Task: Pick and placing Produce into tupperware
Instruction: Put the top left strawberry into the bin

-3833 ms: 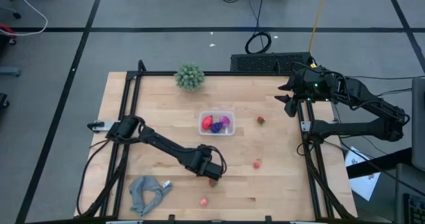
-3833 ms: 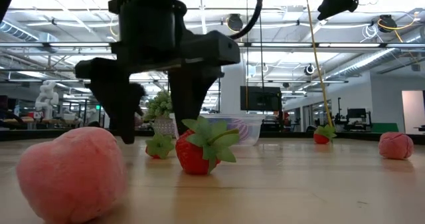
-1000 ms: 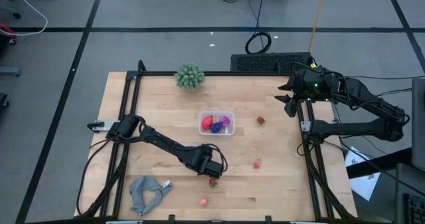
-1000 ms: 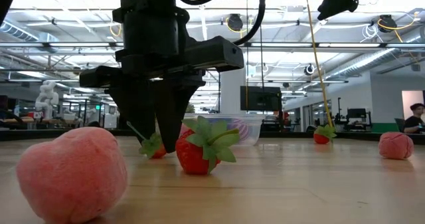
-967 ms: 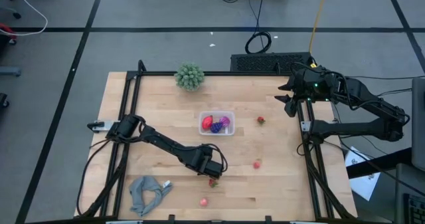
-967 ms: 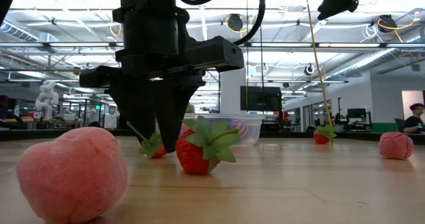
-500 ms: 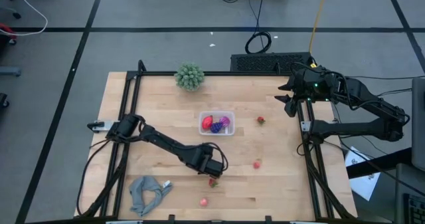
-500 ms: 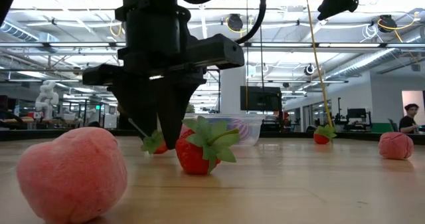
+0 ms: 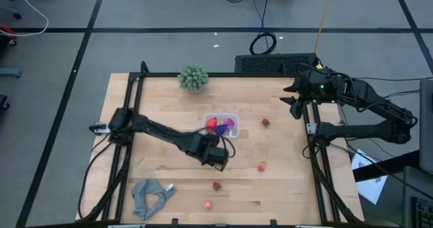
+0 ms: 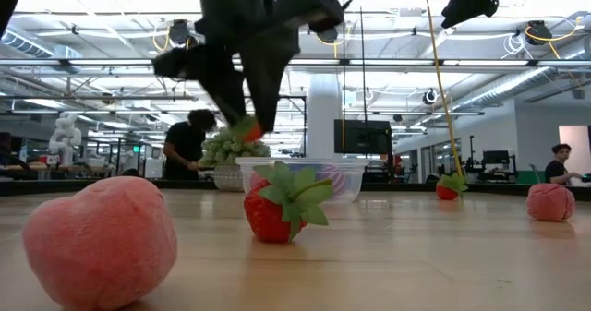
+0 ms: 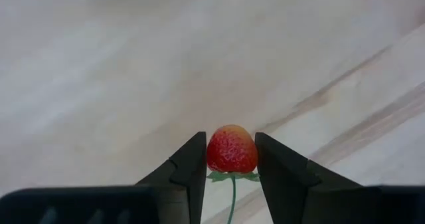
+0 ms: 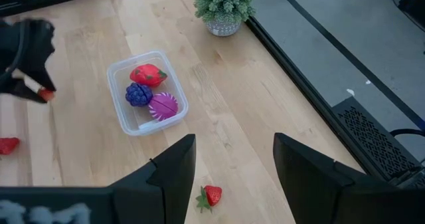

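My left gripper hangs over the table's middle, just near of the tupperware, shut on a small red strawberry. The clear tupperware holds a red piece, a dark purple berry and a magenta piece. A larger strawberry lies on the table near of the gripper, with a pink peach nearer still. Another pink piece and a strawberry lie to the right. My right gripper waits open, high over the far right corner. My left gripper pinches the small strawberry by its two sides between the free ends of its fingers. The fingers come from above, pointing steeply down. The strawberry's green cap and stalk face back toward the gripper. It hangs clear of the table.
A green bushy ball stands at the far edge, left of centre. A grey cloth lies at the near left. Black frame rails run along the table's left and right sides. People stand in the room beyond the table.
My left gripper, shut on the small strawberry, has risen from the table and gone toward the far edge, closer to the tupperware. The small strawberry is now lifted clear. The larger strawberry beside it has stayed on the table.
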You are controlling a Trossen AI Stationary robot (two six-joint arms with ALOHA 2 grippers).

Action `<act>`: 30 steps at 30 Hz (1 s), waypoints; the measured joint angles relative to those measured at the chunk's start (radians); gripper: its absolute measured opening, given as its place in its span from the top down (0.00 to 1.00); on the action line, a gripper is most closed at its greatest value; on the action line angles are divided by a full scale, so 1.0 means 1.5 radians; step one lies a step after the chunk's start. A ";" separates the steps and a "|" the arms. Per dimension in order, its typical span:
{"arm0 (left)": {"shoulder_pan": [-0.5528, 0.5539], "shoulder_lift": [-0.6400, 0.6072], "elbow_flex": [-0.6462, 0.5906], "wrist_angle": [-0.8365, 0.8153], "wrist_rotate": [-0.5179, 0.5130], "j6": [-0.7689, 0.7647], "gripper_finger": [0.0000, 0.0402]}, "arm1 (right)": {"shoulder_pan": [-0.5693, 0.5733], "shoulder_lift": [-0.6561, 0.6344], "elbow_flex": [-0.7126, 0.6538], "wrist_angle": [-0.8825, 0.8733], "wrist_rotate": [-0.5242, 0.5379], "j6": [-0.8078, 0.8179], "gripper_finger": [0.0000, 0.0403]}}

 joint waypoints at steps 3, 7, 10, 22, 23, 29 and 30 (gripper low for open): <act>0.026 -0.031 0.000 -0.004 -0.013 0.032 0.70 | 0.000 0.000 0.000 0.000 0.000 -0.001 0.52; 0.073 -0.067 0.000 -0.005 -0.015 0.080 0.70 | 0.000 0.000 0.000 0.000 0.000 -0.002 0.52; 0.114 -0.081 0.000 0.003 -0.015 0.114 0.70 | 0.000 0.000 0.000 0.000 0.000 -0.002 0.52; 0.193 -0.037 -0.001 0.006 0.038 0.187 0.70 | 0.000 0.000 0.000 0.000 0.000 -0.019 0.52; 0.193 -0.030 -0.001 0.006 0.039 0.191 0.70 | 0.000 0.000 0.000 0.000 0.000 -0.020 0.52; 0.197 -0.005 -0.001 0.007 0.039 0.198 0.70 | 0.000 0.000 0.000 0.000 0.000 -0.019 0.52; 0.197 -0.001 -0.001 0.008 0.039 0.198 0.70 | 0.000 0.000 0.000 0.000 0.000 -0.018 0.52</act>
